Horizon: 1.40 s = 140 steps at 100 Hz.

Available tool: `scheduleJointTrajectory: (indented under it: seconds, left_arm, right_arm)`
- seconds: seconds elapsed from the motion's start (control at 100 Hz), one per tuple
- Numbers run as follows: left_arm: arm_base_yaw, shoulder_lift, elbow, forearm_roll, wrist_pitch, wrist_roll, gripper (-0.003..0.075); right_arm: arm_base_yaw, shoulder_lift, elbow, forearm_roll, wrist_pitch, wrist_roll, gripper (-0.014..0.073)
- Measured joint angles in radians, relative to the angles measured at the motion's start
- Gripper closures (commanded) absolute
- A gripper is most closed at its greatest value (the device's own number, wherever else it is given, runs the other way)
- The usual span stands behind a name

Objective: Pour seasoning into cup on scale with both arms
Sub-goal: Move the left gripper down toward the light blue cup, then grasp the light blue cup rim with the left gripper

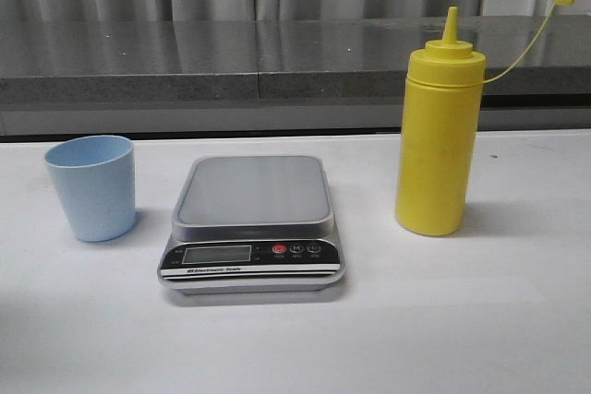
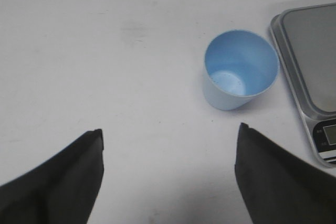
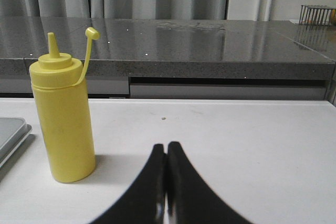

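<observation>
A pale blue cup (image 1: 91,187) stands upright on the white table, left of the grey scale (image 1: 252,193), whose platform is bare. The yellow seasoning bottle (image 1: 438,149) stands right of the scale, its cap dangling on a thin tether. No arm shows in the front view. Seen from the left wrist, my left gripper (image 2: 170,132) hangs open above bare table, with the empty cup (image 2: 239,71) ahead and the scale (image 2: 310,66) beside it. The right wrist view has my right gripper (image 3: 166,146) shut on nothing, well above the table, the bottle (image 3: 62,121) ahead and off to one side.
A dark grey counter ledge (image 1: 259,62) runs along the back of the table, with grey curtains behind it. A small wire rack (image 3: 316,14) sits on the ledge, seen in the right wrist view.
</observation>
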Motion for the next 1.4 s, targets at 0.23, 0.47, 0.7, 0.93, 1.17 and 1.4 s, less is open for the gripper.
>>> scheduleJointTrajectory:
  seconds: [0.23, 0.47, 0.7, 0.93, 1.17, 1.4]
  left_arm:
    - [-0.081, 0.161, -0.105, -0.021, 0.000, 0.005, 0.0231]
    - [-0.109, 0.313, -0.211, -0.038, 0.037, 0.006, 0.0231]
    - [-0.109, 0.438, -0.302, -0.041, 0.062, 0.006, 0.0231]
    - [-0.110, 0.540, -0.358, -0.042, 0.062, 0.006, 0.0231]
    - [-0.110, 0.640, -0.364, -0.042, 0.057, 0.006, 0.0231]
    - [-0.110, 0.682, -0.365, -0.042, 0.041, 0.006, 0.0232]
  right_arm:
    - [0.000, 0.000, 0.000, 0.000, 0.000, 0.000, 0.0661]
    - [0.000, 0.000, 0.000, 0.000, 0.000, 0.000, 0.0661]
    - [0.000, 0.000, 0.000, 0.000, 0.000, 0.000, 0.0661]
    - [0.000, 0.000, 0.000, 0.000, 0.000, 0.000, 0.0661]
    - [0.000, 0.000, 0.000, 0.000, 0.000, 0.000, 0.0661]
    - [0.000, 0.000, 0.000, 0.000, 0.000, 0.000, 0.0661]
